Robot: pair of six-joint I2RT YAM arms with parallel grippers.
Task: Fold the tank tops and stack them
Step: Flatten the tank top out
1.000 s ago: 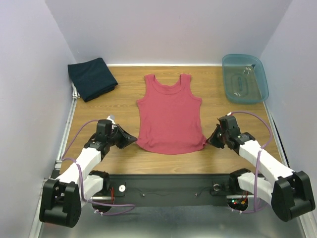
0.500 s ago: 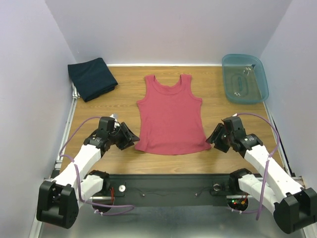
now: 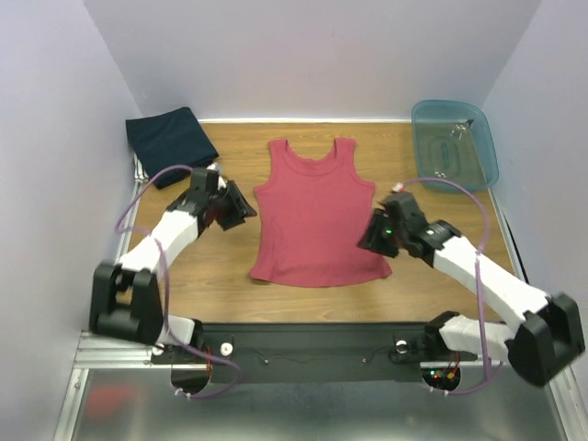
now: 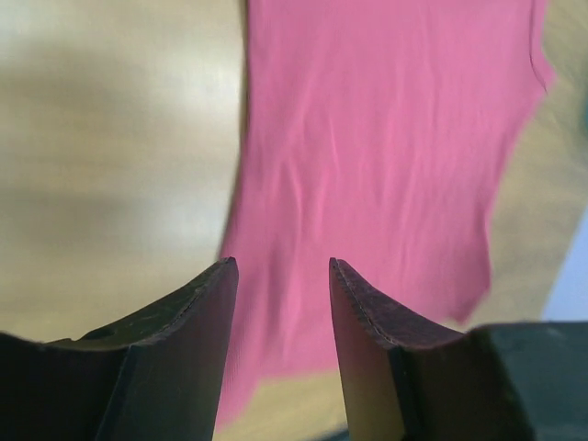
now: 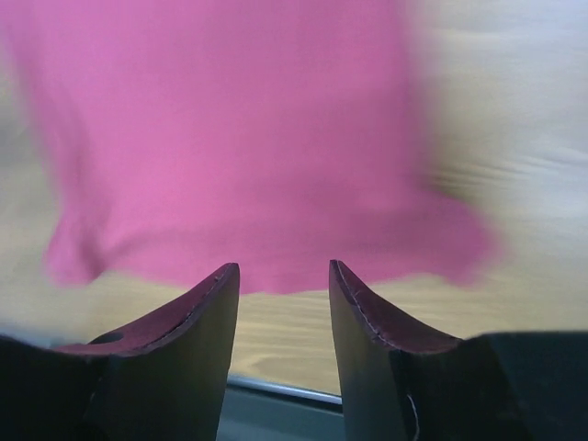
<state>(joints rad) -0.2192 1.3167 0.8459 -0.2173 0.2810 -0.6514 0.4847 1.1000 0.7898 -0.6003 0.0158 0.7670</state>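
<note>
The red tank top is soft, matt cloth, and the left wrist view picks out faint lengthwise lines in the knit. The navy tank top is matt cloth too, smooth across its fold. The table shows wood grain with a low satin sheen. The tub is translucent blue plastic with a glossy rim. On the left gripper, the fingers look dull, dark and slightly grainy. The left arm's shell is smooth white plastic, and the front rail is bare metal.
</note>
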